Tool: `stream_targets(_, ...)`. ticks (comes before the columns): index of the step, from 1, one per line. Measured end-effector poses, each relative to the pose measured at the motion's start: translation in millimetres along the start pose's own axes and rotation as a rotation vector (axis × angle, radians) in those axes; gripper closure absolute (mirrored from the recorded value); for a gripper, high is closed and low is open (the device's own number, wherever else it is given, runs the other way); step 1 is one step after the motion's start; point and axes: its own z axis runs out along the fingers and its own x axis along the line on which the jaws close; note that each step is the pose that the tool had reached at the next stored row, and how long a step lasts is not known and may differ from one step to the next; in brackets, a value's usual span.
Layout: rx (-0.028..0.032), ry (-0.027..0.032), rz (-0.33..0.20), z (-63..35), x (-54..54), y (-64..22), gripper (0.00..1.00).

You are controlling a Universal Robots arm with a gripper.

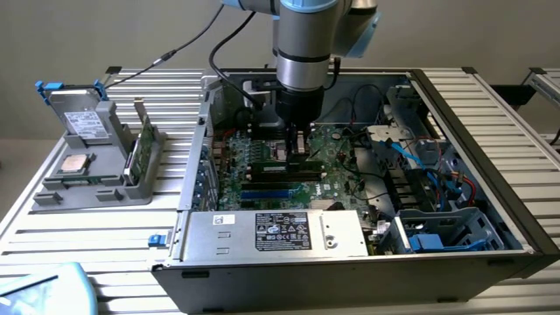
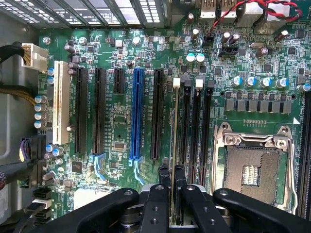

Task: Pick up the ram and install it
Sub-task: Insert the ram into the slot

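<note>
My fingers (image 2: 171, 170) were clamped on the ram (image 2: 174, 126), the two tips pressed close with the thin board edge-on between them. The ram stood upright over the motherboard (image 2: 116, 141), lined up along the outermost of the black memory slots (image 2: 197, 131). A long black expansion slot (image 2: 157, 114) lay on one side of it. The empty processor socket (image 2: 252, 170) lay beyond the memory slots on the other side. Whether the ram's lower edge was touching the slot I could not tell. A blue slot (image 2: 137, 111) and a white slot (image 2: 60, 102) lay farther off on the board.

In the exterior view my arm (image 1: 302, 59) reached straight down into the open case (image 1: 490, 125), with the fingers near the middle of the board. The grey power supply (image 1: 271, 233) sat nearer the camera. The case lay on the slatted table (image 1: 88, 249). On the exterior view's left, well apart from the case, a grey holder (image 1: 79, 197) carried a drive (image 1: 83, 121) and a square silver chip (image 1: 75, 164). It also held a green card (image 1: 144, 147) with a metal bracket, standing on edge.
</note>
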Motion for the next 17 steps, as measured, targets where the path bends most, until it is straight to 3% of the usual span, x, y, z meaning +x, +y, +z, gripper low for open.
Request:
stream_targets(2,0.0015,0.0002,0.000,-0.1,0.0,0.1,0.85)
stream_targets(7,0.0128,0.0005,0.002,1.2,-1.1,1.9,0.85)
stream_targets(17,0.0134,-0.0020,0.002,3.0,-0.6,2.8,0.85)
